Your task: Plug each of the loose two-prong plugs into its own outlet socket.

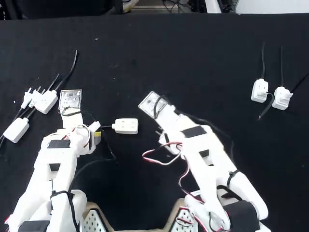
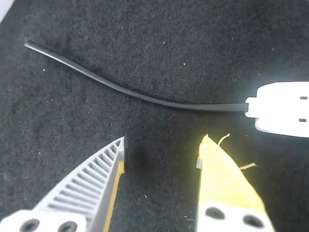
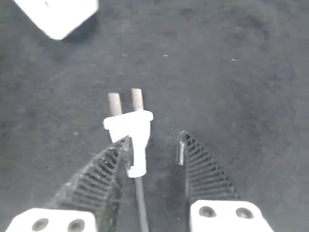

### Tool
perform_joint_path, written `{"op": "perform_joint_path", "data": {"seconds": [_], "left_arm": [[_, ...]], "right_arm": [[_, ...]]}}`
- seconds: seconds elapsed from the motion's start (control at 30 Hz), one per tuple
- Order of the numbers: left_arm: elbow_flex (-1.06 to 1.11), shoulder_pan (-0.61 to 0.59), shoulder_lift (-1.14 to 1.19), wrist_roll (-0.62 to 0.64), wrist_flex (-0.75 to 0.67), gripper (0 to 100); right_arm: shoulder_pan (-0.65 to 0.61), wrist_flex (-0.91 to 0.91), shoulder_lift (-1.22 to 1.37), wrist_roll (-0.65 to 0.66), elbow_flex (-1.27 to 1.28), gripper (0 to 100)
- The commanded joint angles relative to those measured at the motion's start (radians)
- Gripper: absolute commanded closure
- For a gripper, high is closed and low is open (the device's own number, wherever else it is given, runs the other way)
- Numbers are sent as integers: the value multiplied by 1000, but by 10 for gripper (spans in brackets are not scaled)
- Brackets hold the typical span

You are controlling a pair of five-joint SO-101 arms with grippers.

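A white two-prong plug lies on the black mat between the fingers of my right gripper. Its body touches one black finger, and a gap stays to the other. That gripper is open, and the prongs point away from it toward a white outlet socket. The same socket lies mid-table between both arms. My left gripper is open above bare mat, with the socket and its thin black cable just beyond its fingertips. In the high view, the left gripper and right gripper flank the socket.
Several white plugs and sockets with black cables lie at the left edge of the mat, one more below them. Two white pieces with cables lie at the far right. The far edge of the black mat is bare.
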Motion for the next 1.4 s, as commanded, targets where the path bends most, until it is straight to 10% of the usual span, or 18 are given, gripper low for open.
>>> {"op": "perform_joint_path", "data": {"seconds": [0.0,0.5,1.37], "left_arm": [[-8,-10,-2,-8,-15,758],[-8,-8,-2,-8,-15,758],[-8,-10,-6,-8,-15,758]], "right_arm": [[18,-26,-33,-6,-45,850],[-135,219,-125,-83,-74,850],[-60,-2,67,31,-45,851]]}}
